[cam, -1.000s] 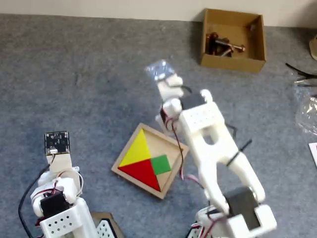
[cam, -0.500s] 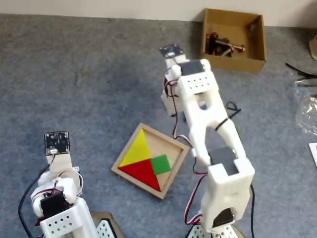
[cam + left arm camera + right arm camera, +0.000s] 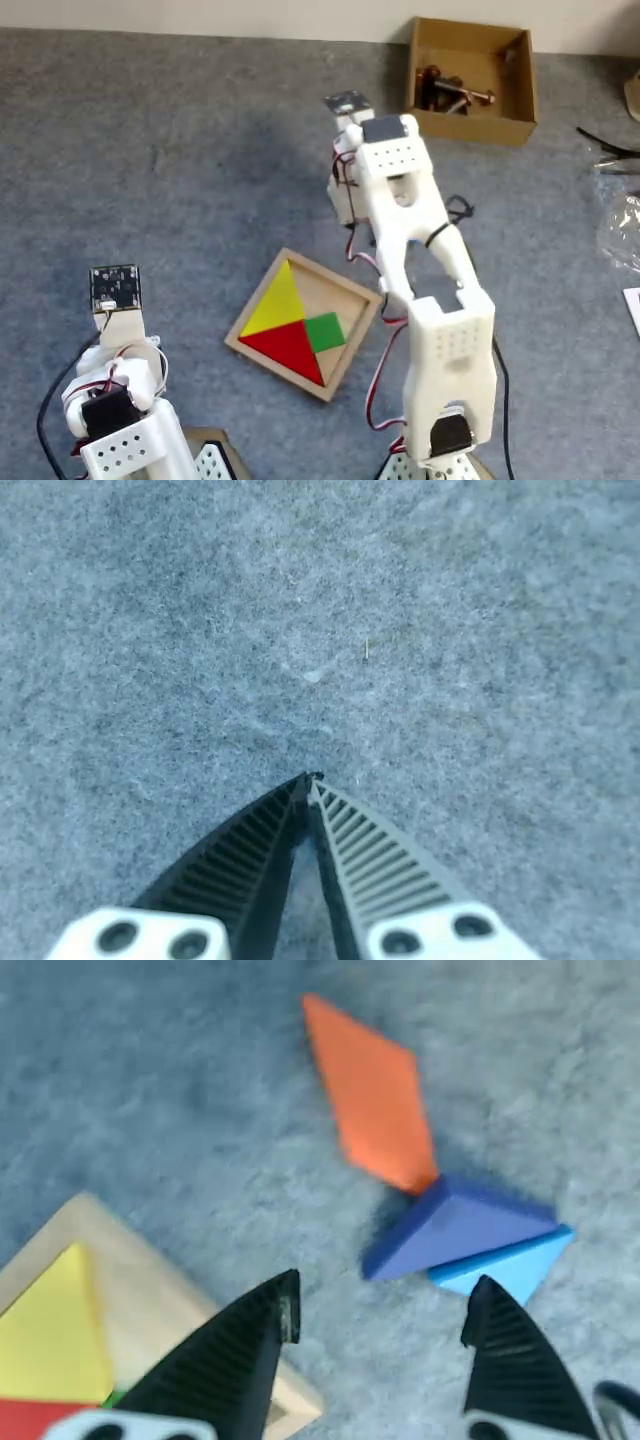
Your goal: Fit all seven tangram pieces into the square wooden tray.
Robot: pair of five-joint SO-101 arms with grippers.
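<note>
My right fingers (image 3: pixel 240 1350) hang released above the dark blue triangle (image 3: pixel 455 1225), 1 o'clock from the tray (image 3: pixel 335 273); closing might snag the touching light blue triangle (image 3: pixel 505 1260). My left fingers (image 3: pixel 370 850) are clenched, empty.

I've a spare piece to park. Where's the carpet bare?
Bare: the wide carpet stretch left of the tray, beyond the left arm. Crowded: beside the tray, where the open right claw hangs near the orange piece, dark blue triangle and light blue piece.

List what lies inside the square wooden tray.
A yellow triangle, a red triangle and a green square lie in the tray; the rest is bare wood. Its floor beneath those pieces is covered.
</note>
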